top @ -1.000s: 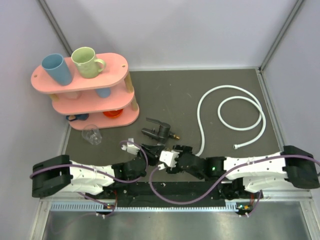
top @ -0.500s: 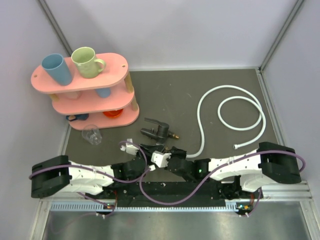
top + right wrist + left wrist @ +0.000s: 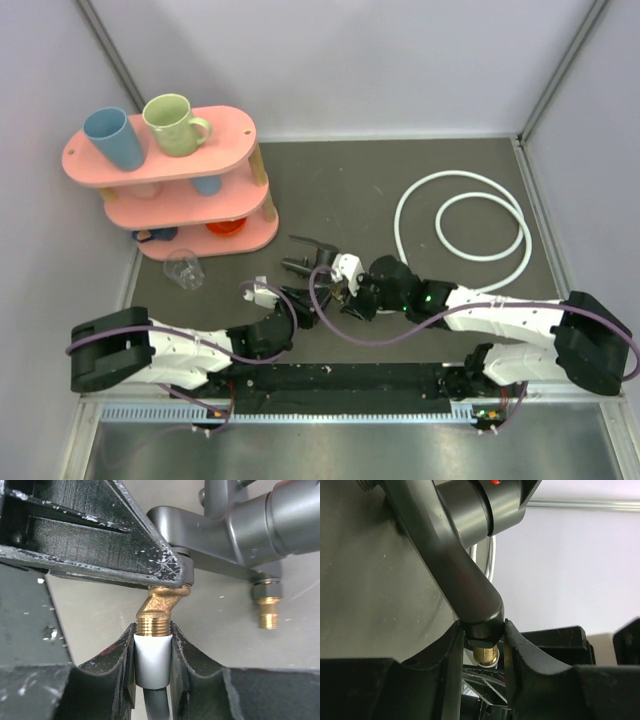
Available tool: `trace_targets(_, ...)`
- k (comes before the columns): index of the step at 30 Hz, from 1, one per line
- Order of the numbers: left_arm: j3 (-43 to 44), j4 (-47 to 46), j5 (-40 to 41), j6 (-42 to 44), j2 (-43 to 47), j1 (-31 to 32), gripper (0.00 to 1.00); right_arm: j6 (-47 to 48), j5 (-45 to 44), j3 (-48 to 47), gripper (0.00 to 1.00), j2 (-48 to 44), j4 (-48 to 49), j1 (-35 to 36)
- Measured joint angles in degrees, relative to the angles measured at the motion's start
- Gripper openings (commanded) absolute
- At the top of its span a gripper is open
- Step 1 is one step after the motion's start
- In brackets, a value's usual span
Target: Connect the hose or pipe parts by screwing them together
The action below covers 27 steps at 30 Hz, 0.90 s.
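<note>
The black tap fitting is held up off the grey mat by my left gripper. My left gripper is shut on the end of one black arm of the fitting, and a brass end pokes out below its jaws. My right gripper is shut on the white end nut of the hose, which butts against a brass threaded end of the fitting. The white hose lies in loops at the right; its near stretch is hidden under my right arm.
A pink three-tier rack stands at the back left with a blue cup and a green mug on top. A clear glass lies in front of it. Enclosure walls close in the mat on the left, back and right.
My right gripper has closed on the hose end nut and turned, but has hardly moved from its place. The left gripper has stayed shut and has hardly moved.
</note>
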<state>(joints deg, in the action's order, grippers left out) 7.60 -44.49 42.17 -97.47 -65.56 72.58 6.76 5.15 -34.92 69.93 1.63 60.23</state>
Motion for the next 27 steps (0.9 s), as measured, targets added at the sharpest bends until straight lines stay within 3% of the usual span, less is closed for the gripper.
trace_targets(13,0.4,-3.1,-1.0,0.9,-3.0,0.3,0.0,-19.1,32.5,0.9,0.01,5.1,3.9,-15.0)
trace_targets(14,0.4,-3.1,-0.9,1.0,-3.1,0.3,0.0,-20.0,33.8,0.9,0.03,6.0,4.4,-15.3)
trace_targets(15,0.4,-3.0,-0.9,1.1,-3.3,0.3,0.0,-20.7,34.6,0.9,0.15,6.6,4.8,-15.5)
trace_targets(17,0.4,-2.9,-0.6,1.3,-3.4,0.3,0.0,-22.1,35.5,0.9,0.25,7.4,5.7,-15.8)
trace_targets(18,0.4,-2.9,-0.5,1.4,-3.3,0.3,0.0,-22.5,35.5,0.9,0.37,7.4,5.8,-15.8)
trace_targets(20,0.7,-2.3,-0.3,1.4,-3.2,0.3,0.0,-23.4,35.3,0.9,0.45,7.3,5.7,-15.8)
trace_targets(21,0.8,-1.5,-0.5,1.5,-2.9,0.4,0.0,-23.4,34.6,0.9,0.56,7.0,5.6,-15.8)
trace_targets(24,0.9,0.7,-0.6,1.6,-1.9,0.7,0.0,-22.6,30.9,0.8,0.67,3.5,3.1,-15.9)
trace_targets(27,0.9,2.5,-0.3,1.6,-0.7,0.7,0.0,-20.1,26.1,0.7,0.71,-1.8,-0.2,-15.6)
